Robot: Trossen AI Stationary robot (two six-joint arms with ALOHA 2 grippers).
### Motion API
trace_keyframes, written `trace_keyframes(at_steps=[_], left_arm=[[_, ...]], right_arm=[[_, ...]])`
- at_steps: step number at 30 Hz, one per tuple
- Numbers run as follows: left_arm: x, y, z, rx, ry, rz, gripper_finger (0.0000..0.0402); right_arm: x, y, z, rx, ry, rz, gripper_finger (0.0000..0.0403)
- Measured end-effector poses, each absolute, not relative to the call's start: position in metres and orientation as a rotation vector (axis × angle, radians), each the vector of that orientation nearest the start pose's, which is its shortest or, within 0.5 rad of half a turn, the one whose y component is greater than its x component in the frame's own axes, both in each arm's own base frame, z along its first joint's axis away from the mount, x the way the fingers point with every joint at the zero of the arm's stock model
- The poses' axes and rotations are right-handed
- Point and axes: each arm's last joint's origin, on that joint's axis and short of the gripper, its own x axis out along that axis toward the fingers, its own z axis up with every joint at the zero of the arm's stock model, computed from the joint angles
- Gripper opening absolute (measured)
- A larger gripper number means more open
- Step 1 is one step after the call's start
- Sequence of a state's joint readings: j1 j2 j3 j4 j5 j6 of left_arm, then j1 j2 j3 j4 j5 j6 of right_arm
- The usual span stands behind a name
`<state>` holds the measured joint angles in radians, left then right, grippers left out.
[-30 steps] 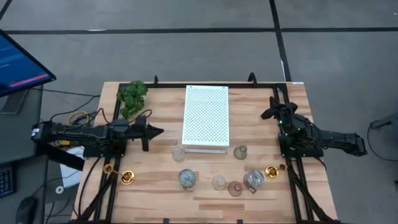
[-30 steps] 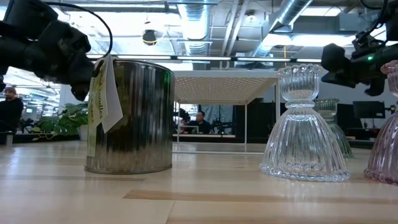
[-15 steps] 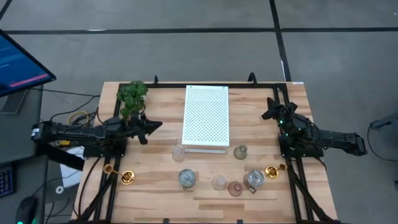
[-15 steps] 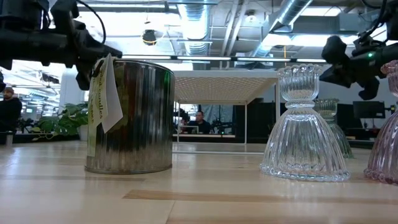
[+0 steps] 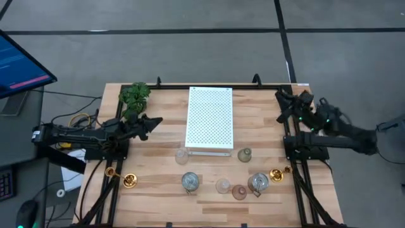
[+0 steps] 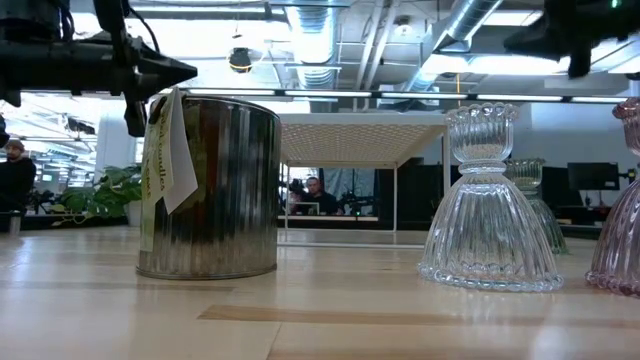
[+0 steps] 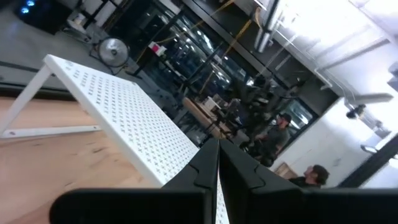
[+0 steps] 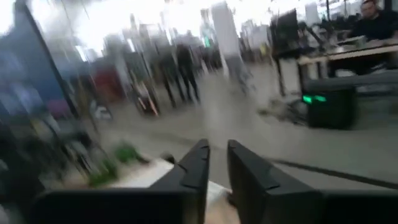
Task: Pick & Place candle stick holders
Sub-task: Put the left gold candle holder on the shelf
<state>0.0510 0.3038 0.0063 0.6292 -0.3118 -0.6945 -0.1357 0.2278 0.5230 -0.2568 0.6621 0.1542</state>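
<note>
**High view: both arms raised, no holder picked yet**

High view is showing the left claw point(image 5: 154, 120) hovering above the wooden bench point(image 5: 158, 196), between the leafy green plant point(image 5: 134, 96) and the white dotted rectangular board point(image 5: 209, 118). Its fingers are pressing together, gripping nothing. The right claw point(image 5: 280, 96) is hanging high near the bench's far right corner; its fingers are standing slightly parted, with nothing between them.

The candle stick holders are all sitting on the near half of the bench. One slim gold metal holder point(image 5: 120, 177) is standing near the left edge, another gold holder point(image 5: 279, 173) near the right. The squat glass cups, including a greenish cup point(image 5: 244, 154) and a pinkish cup point(image 5: 239, 192), are grouping between them.

Step in hand appears to be the approach before a pick. The next move is likely calling for one claw opening, descending over a holder and closing on its stem.
</note>
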Motion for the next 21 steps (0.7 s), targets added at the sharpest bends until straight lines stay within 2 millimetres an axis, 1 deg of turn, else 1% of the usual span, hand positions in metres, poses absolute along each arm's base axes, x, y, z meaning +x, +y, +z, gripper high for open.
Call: trace_keyframes(at_steps=[3, 6, 9, 11, 13, 15, 18, 21], left_arm=[[0.109, 0.015, 0.199, -0.728, -0.447, 0.239, 0.0012], [0.109, 0.015, 0.199, -0.762, -0.461, 0.258, 0.0012], [0.109, 0.016, 0.199, -0.783, -0.467, 0.263, 0.0012], [0.109, 0.015, 0.199, -0.796, -0.464, 0.250, 0.0012], [0.111, 0.015, 0.202, -0.797, -0.442, 0.253, 0.0011], [0.115, 0.015, 0.210, -0.786, -0.390, 0.257, 0.0006], [0.125, 0.015, 0.227, -0.764, -0.234, 0.296, 0.0004], [0.137, 0.017, 0.250, -0.745, -0.076, 0.362, 0.0003]], right_arm=[[0.070, -0.028, 0.328, 0.098, 0.095, -0.824, 0.0103], [0.083, -0.031, 0.355, 0.048, 0.283, -0.840, 0.0146], [0.099, -0.034, 0.377, 0.020, 0.438, -0.859, 0.0190], [0.107, -0.036, 0.387, 0.001, 0.522, -0.862, 0.0214], [0.112, -0.037, 0.395, -0.012, 0.565, -0.860, 0.0232], [0.113, -0.037, 0.402, -0.014, 0.573, -0.858, 0.0241], [0.110, -0.035, 0.411, -0.014, 0.538, -0.850, 0.0244], [0.103, -0.034, 0.415, -0.009, 0.512, -0.845, 0.0243]])
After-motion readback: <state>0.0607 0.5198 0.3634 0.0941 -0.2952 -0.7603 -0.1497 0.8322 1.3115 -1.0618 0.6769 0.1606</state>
